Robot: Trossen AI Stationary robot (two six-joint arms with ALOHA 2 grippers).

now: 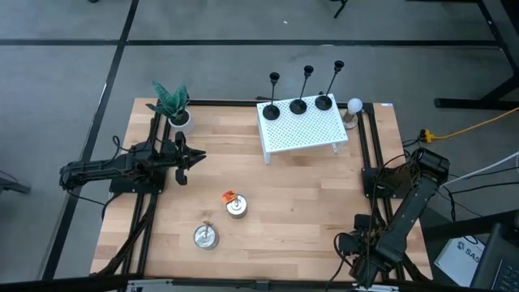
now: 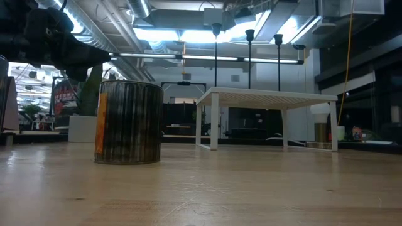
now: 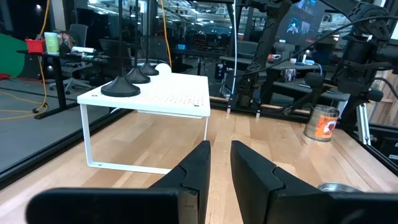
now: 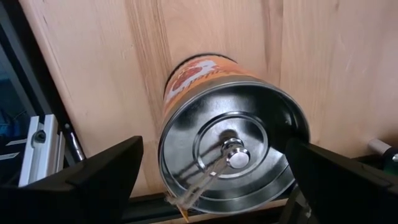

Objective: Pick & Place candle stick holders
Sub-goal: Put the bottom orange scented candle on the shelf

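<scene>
Wooden table (image 1: 308, 203) carries a white rack (image 1: 302, 128); your three holders (image 1: 298, 104) stand along its far edge. Left tool (image 1: 197, 157) hovers near the plant (image 1: 173, 104), fingers nearly closed, holding nothing. Right tool (image 4: 211, 171) gapes wide over a tin (image 4: 233, 140), gripping nothing.

Robotics lab / open workshop floor: wooden bench (image 1: 284, 203) in a black frame, exposed ceiling ducts (image 2: 125, 19) and strip lights (image 2: 207, 58), monitors (image 3: 298, 22) and rigs behind, yellow cable (image 1: 470, 126) across grey floor.
</scene>
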